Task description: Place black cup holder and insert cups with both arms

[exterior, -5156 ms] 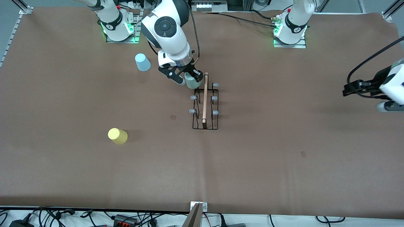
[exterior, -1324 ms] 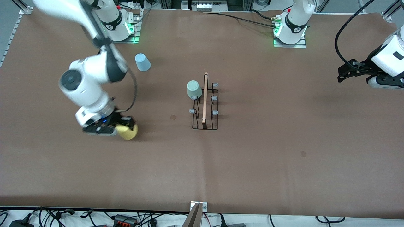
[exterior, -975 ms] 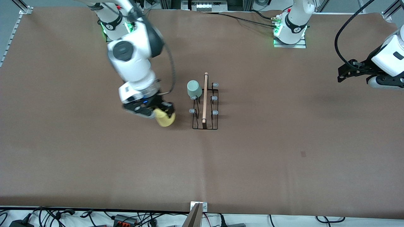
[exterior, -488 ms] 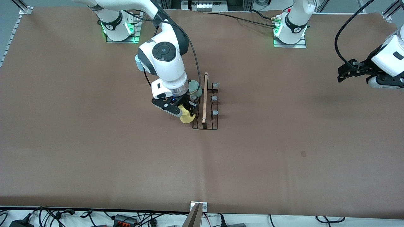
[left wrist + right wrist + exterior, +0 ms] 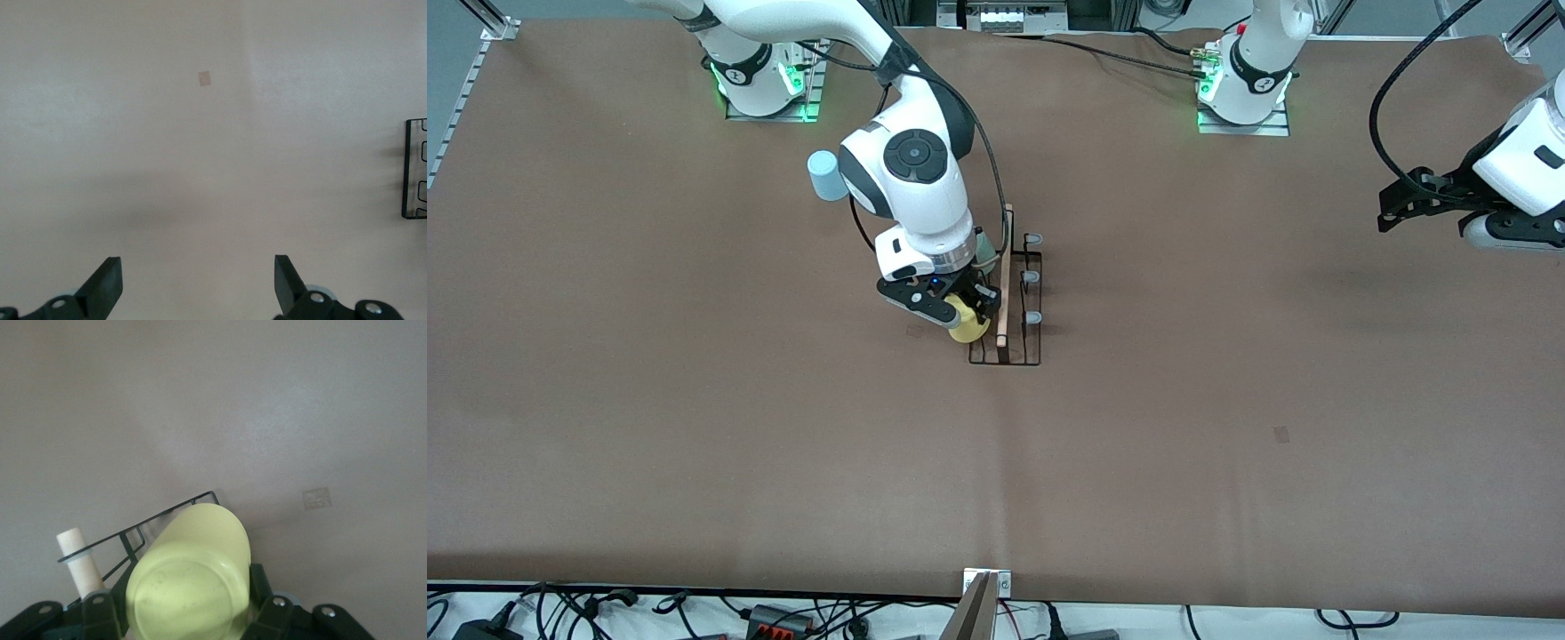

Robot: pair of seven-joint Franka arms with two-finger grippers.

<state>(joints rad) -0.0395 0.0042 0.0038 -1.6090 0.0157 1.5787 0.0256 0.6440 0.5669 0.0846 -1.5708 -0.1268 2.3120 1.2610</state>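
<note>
The black cup holder (image 5: 1007, 342) stands mid-table with its wooden rod handle (image 5: 1006, 267) on top. My right gripper (image 5: 962, 313) is shut on the yellow cup (image 5: 967, 325), holding it upside down over the rack's pegs at the end nearer the front camera, on the right arm's side of the rod. The wrist view shows the yellow cup (image 5: 190, 583) between the fingers above the rack's wire (image 5: 167, 513). The grey-green cup (image 5: 983, 248) sits on a farther peg, mostly hidden by the arm. The light blue cup (image 5: 824, 175) stands upside down toward the right arm's base. My left gripper (image 5: 1389, 212) is open, waiting at its end.
Several grey-tipped pegs (image 5: 1032, 277) on the left arm's side of the rod are bare. The rack's edge shows in the left wrist view (image 5: 413, 170). Small patches mark the brown table cover (image 5: 1281, 434).
My right gripper has carried the yellow cup from the table toward the right arm's end across to the rack and now holds it over the pegs. The left arm has moved only a little.
</note>
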